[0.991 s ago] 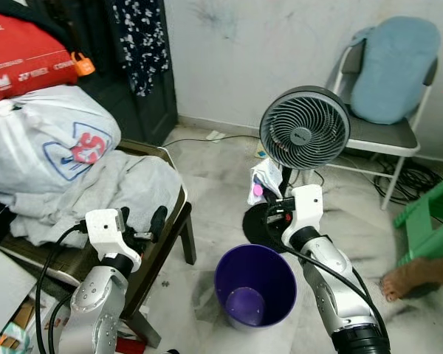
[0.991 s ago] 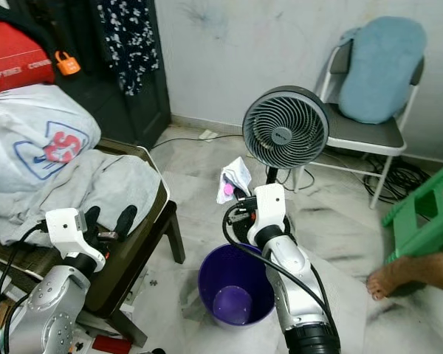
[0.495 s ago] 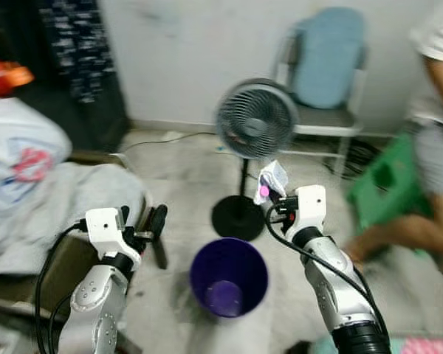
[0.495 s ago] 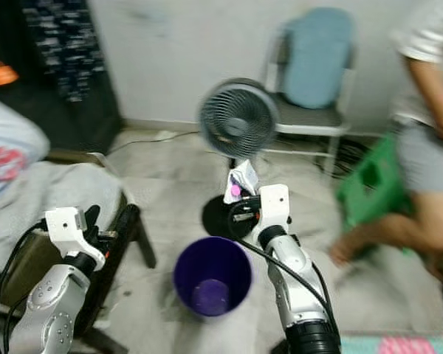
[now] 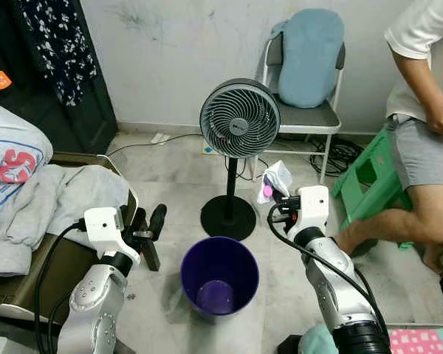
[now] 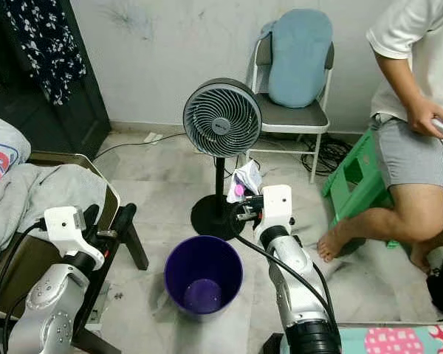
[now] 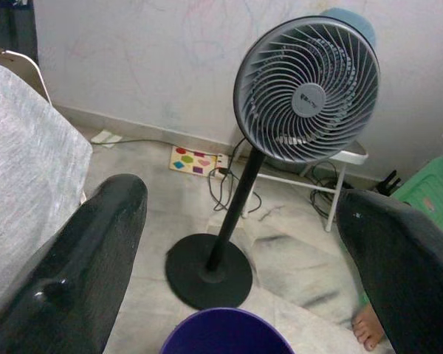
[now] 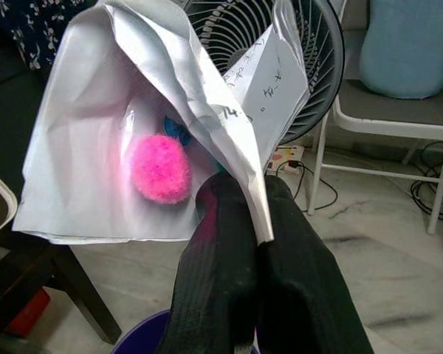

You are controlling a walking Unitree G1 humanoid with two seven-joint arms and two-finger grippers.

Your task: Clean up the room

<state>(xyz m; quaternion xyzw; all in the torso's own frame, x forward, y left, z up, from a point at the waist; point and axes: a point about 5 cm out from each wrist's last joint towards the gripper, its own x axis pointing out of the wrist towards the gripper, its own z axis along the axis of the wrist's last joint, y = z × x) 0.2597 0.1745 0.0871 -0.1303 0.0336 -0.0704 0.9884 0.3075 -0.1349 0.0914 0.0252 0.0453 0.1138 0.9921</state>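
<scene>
On the marble floor (image 5: 170, 184), a purple bin (image 5: 219, 275) stands at lower centre, while a crumpled white paper with a pink pom-pom is pinched shut-fingered in the right gripper (image 5: 278, 205) right of its rim, left gripper (image 5: 148, 225) spread empty, so an early release could miss the bin

Even, soft daylight, bright; head views sharp. Faint shadow under purple bin (image 5: 219, 275). Dim doorway far left of bin. Wrist views: near fingers (image 7: 74, 273) blurred.
</scene>
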